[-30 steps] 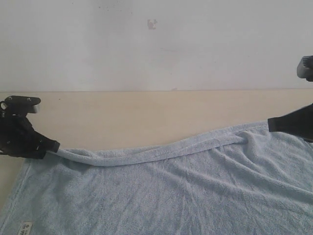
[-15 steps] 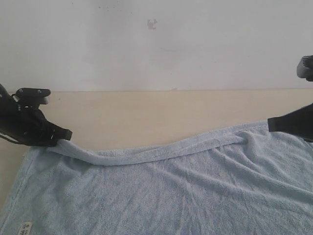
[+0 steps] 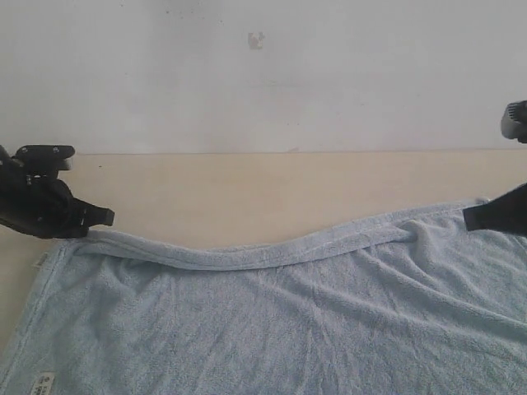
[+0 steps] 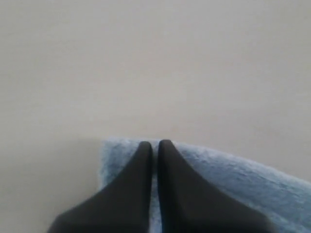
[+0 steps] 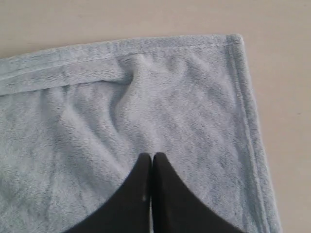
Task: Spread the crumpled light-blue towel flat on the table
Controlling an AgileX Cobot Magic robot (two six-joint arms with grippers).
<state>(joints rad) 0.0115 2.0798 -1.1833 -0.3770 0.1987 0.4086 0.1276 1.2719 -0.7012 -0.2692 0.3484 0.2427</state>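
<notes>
We start at the left gripper [image 4: 154, 143], whose two dark fingers are pressed nearly together with only a thin slit between them. Its tips sit at the far-left corner of the towel [image 3: 272, 321], but we cannot tell whether any cloth is pinched in the slit. The right gripper [image 5: 149, 156] is likewise clenched, with its fingers meeting over the fluffy surface a little in from the far-right corner. A soft crease runs from that spot toward the far edge, though here no fabric is caught. Between the two grippers the far edge of the towel is folded over into a low rolled ridge [image 3: 247, 255], which sags toward us in the middle and rises toward each end. The rest of the towel lies open on the desk [image 3: 247, 189], spreading toward the near side with shallow wrinkles. Its stitched hem [image 5: 250, 121] shows along the right side, and a small white label [image 3: 41, 383] sits at the near-left corner. Bare desk runs beyond the far edge to the white wall [image 3: 247, 82].
</notes>
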